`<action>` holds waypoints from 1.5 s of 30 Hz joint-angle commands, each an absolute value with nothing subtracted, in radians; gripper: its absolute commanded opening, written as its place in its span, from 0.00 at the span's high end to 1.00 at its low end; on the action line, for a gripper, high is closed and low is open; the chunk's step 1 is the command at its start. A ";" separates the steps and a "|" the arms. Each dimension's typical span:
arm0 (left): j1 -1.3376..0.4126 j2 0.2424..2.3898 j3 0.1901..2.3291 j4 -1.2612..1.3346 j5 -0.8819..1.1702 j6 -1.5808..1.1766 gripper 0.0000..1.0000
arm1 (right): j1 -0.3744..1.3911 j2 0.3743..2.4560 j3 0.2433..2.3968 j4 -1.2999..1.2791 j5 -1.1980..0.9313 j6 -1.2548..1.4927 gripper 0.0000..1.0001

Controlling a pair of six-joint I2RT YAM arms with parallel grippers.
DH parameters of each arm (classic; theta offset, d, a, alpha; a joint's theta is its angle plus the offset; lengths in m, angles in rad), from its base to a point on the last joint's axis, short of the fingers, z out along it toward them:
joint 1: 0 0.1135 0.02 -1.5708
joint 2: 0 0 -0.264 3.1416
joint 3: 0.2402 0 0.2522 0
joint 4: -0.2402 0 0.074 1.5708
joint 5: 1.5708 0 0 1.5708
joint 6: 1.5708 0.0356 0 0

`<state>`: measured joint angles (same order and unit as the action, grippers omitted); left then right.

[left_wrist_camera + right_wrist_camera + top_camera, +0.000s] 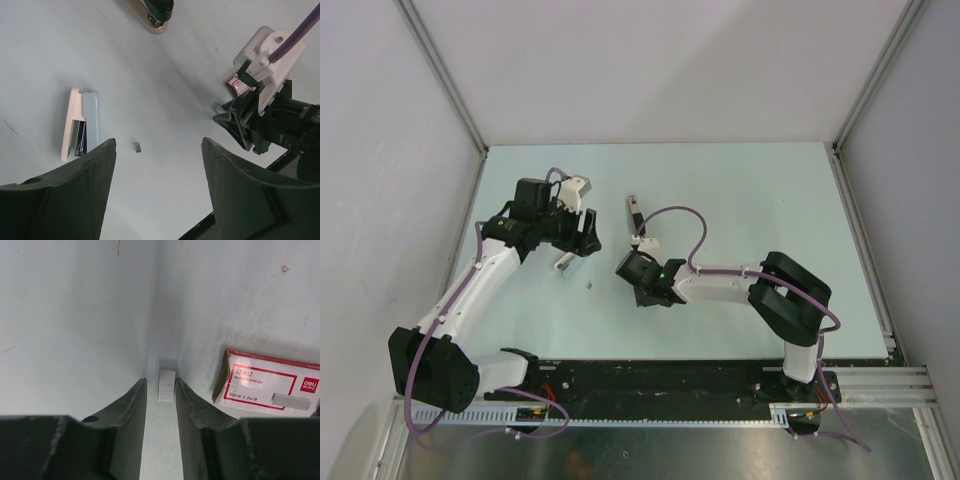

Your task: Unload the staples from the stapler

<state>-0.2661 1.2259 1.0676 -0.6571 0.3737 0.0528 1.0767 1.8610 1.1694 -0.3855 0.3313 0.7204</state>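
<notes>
The stapler (80,125) is light blue and white. It lies on the table with its top swung open and metal showing inside; in the top view the stapler (566,262) sits just below my left gripper. My left gripper (159,142) hangs open above bare table, nothing between its fingers. A tiny grey staple piece (137,146) lies just beyond them. My right gripper (161,382) stands low over the table, jaws narrow but open around a short strip of staples (166,385). The right finger (187,400) is against the strip and a gap remains on the left.
A red and white staple box (270,385) lies right beside the right gripper's fingers. A second, dark stapler with a tan base (157,12) lies farther back on the table (740,200). White walls close in the left, back and right sides.
</notes>
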 commanded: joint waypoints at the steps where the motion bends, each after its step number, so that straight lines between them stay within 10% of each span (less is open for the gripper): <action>1: -0.260 1.214 1.087 -0.657 0.409 0.093 0.26 | 1.074 1.885 1.200 -0.399 0.352 0.721 0.68; 12: -0.260 1.214 1.085 -0.656 0.414 0.093 0.27 | 1.061 1.827 1.202 -0.432 0.374 0.717 0.96; 45: -0.260 1.232 1.106 -0.656 0.423 0.089 0.29 | 0.830 1.571 0.965 -0.508 0.427 0.706 0.99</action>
